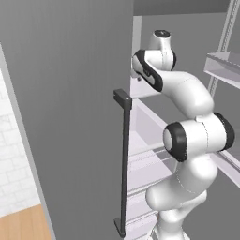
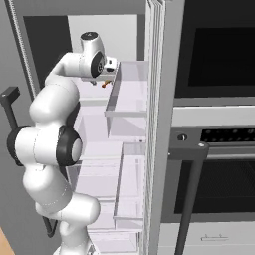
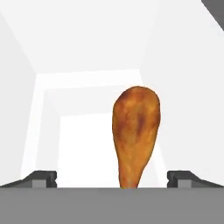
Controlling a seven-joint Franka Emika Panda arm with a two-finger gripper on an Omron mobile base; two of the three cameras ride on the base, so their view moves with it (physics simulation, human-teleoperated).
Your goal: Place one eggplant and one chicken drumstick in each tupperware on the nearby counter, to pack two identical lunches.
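A browned chicken drumstick (image 3: 135, 131) lies on a white fridge shelf (image 3: 78, 140), thin end toward me. My gripper (image 3: 113, 180) is open, and its two dark fingertips (image 3: 41, 178) stand wide on either side of the thin end without touching it. From the right base view, the hand reaches into the upper fridge compartment, with the gripper (image 2: 101, 81) right at the small orange drumstick (image 2: 105, 85). The eggplant and the tupperware are out of view. I cannot tell whether the wood patch (image 1: 23, 225) at the lower left is the counter.
The grey fridge door (image 1: 70, 117) stands open on the left, with its dark vertical handle (image 1: 124, 164) close to my arm. Pale door bins (image 2: 130, 99) hang to the right of the hand. A black oven (image 2: 214, 50) with a bar handle (image 2: 191, 199) is further right.
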